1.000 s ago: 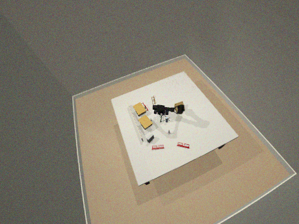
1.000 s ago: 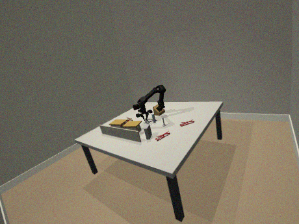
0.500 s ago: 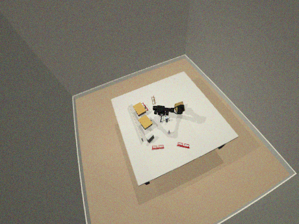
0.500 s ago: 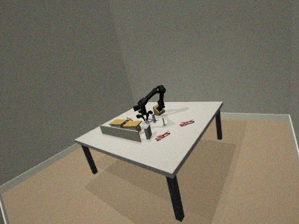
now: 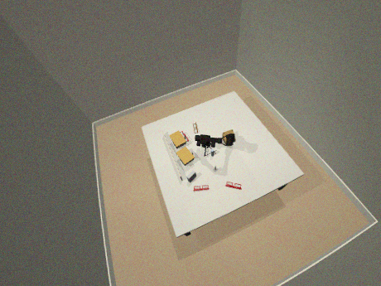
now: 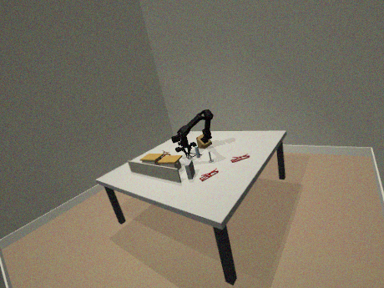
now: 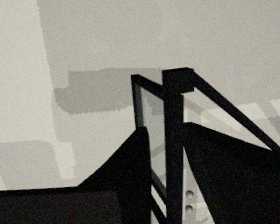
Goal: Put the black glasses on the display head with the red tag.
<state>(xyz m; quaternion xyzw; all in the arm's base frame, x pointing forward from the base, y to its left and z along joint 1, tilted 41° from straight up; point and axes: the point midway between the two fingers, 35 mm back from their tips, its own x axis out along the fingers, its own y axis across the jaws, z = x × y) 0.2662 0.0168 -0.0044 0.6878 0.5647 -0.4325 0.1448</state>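
Observation:
The black glasses (image 7: 174, 115) stand edge-on between the fingers in the wrist view, one temple running down to the right. My gripper (image 7: 164, 133) (image 6: 189, 151) is partly closed around the front frame. The right finger is close to the frame bar, while a narrow gap shows between the left finger and the bar, so I see no firm grip. The fingers are low over the table beside the small stands. Two yellow-topped blocks, one upper (image 5: 178, 139) and one lower (image 5: 185, 156), stand left of the arm and may be the display heads. The red tag cannot be made out for certain.
A long grey panel (image 6: 154, 171) runs in front of the yellow-topped blocks. A dark grey block (image 6: 190, 169) (image 5: 191, 176) stands at its end. A thin post (image 6: 210, 157) stands near the gripper. Two red glasses (image 6: 209, 174) (image 6: 240, 159) lie farther out, and brown glasses (image 5: 195, 128) lie beyond the arm.

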